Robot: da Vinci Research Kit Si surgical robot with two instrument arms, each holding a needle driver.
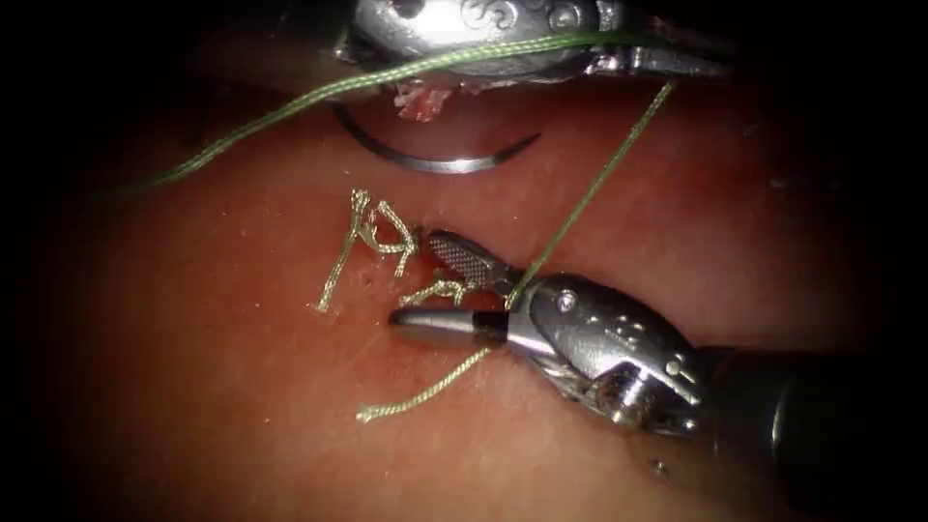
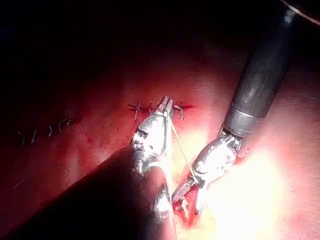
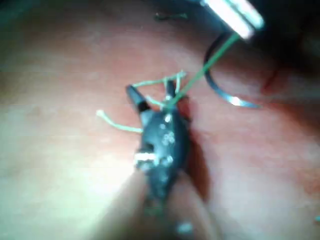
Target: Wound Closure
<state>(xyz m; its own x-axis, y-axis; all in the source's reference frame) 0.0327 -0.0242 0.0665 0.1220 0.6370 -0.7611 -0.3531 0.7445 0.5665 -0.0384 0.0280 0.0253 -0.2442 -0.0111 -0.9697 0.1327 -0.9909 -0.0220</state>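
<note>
The curved needle [image 1: 435, 162] lies free on the tissue [image 1: 193, 387], held by neither tool and not in the tissue; it is also in the right wrist view [image 3: 225, 95]. My left tool [image 1: 667, 66] lies along the far edge, its jaws shut on the green thread [image 1: 590, 188]. That thread runs taut down to my right tool [image 1: 411, 280], passing between its open jaws close to the hinge. The right jaws stand apart just right of the tied stitches [image 1: 382, 232]. The right wrist view shows the open right tool [image 3: 150, 90] and the left tool's tip [image 3: 240, 25].
A second length of thread [image 1: 290, 106] sweeps from the left tool out to the left. A loose pale tail [image 1: 416, 396] lies below the right jaws. A scrap of pale tissue [image 1: 422, 100] sits under the left tool. Red fluid wets the cut.
</note>
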